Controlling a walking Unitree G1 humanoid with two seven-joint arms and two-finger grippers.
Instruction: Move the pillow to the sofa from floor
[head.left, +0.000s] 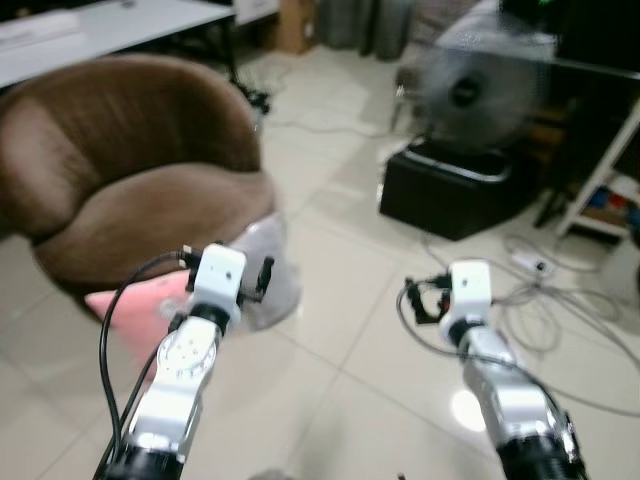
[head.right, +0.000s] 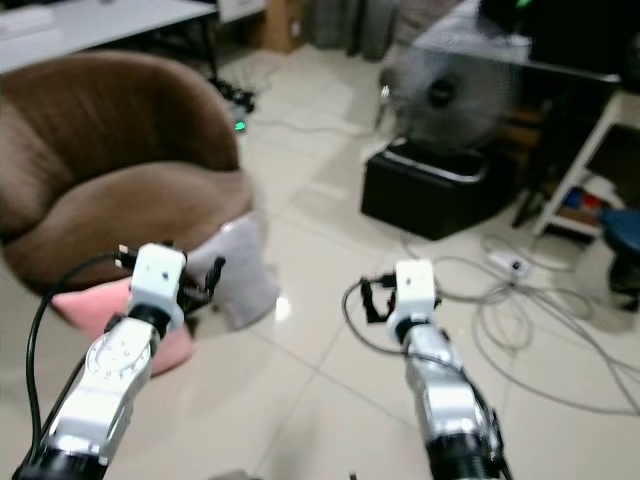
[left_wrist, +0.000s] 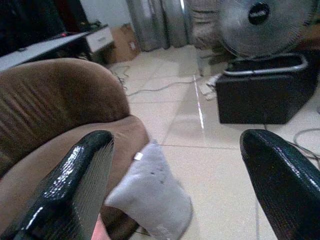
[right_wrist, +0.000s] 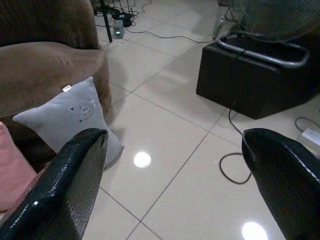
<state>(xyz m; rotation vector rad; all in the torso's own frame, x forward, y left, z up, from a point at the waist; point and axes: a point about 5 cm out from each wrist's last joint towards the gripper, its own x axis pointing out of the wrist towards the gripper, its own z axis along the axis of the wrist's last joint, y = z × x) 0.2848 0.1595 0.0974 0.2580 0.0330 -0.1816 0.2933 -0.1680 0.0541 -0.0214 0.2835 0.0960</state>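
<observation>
Two pillows lie on the floor against the brown sofa (head.left: 130, 190): a grey pillow (right_wrist: 75, 120) leaning on the sofa's front right edge, and a pink pillow (head.right: 95, 305) lying flatter to its left, partly under the left arm. The task names one pillow without saying which, so the first risk is taking the wrong one; the left gripper (left_wrist: 175, 165) looks lined up on the grey one.

Both grippers hang in the air, short of the pillows. The left gripper's fingers (left_wrist: 75, 185) are spread wide with nothing between them, and the right gripper (right_wrist: 175, 175) is equally wide and empty.

The grey pillow stands tilted on a lower corner, its face turned out toward the right and near side, its tagged corner up against the sofa. Its long axis seems to run up and down the sofa front. Soft stuffing may squash and slip from a two-finger pinch, or the pillow may topple flat when nudged. Cables (head.left: 540, 300) trail on the tiles to the right, by the black box (head.left: 455, 190) and fan (head.left: 470, 95), and could snag a foot.
</observation>
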